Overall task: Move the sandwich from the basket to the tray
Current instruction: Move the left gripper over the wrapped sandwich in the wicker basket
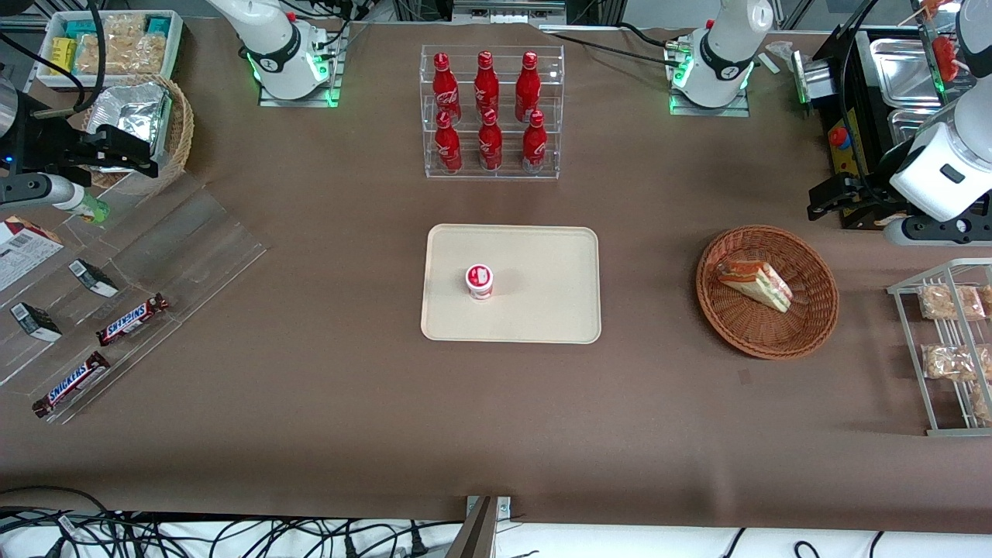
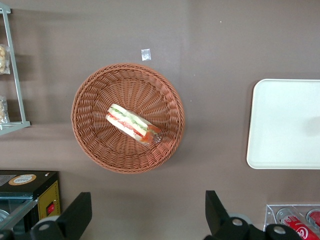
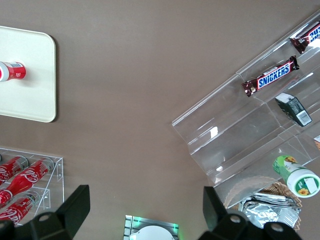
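Observation:
The sandwich (image 1: 756, 284), a wrapped white-bread wedge with red and green filling, lies in the round reddish-brown wicker basket (image 1: 775, 349) toward the working arm's end of the table. The cream tray (image 1: 542, 310) lies mid-table with a small red-and-white cup (image 1: 480, 280) on it. My left gripper (image 1: 833, 200) hangs high above the table, farther from the front camera than the basket. In the left wrist view the gripper (image 2: 147, 215) is open and empty, its fingers (image 2: 80, 212) clear of the basket (image 2: 90, 145), with the sandwich (image 2: 132, 124) and the tray (image 2: 285, 125) in sight.
A clear rack of red bottles (image 1: 491, 112) stands farther from the front camera than the tray. A wire rack with snack packets (image 1: 945, 349) stands beside the basket. A black stand with steel trays (image 1: 891, 77) is near the gripper. An acrylic display with Snickers bars (image 1: 132, 318) lies toward the parked arm's end.

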### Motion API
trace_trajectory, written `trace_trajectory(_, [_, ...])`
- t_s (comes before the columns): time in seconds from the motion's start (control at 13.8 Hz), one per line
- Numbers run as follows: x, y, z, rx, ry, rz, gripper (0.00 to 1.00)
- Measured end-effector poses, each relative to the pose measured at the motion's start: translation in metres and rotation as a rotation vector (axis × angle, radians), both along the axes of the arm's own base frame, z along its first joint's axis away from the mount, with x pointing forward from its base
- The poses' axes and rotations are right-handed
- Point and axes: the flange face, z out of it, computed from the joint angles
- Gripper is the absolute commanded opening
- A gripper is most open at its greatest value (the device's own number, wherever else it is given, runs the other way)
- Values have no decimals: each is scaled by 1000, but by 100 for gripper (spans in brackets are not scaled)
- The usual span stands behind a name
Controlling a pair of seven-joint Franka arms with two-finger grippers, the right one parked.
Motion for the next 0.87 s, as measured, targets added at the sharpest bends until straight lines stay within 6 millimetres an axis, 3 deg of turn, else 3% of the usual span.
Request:
trace_trajectory(0.43, [2, 4, -5, 0, 12, 3, 100])
trace_trajectory(0.65, [10, 12, -28, 10, 41, 23, 100])
trace_trajectory(0.87, [18, 15, -59, 23, 47, 165, 100])
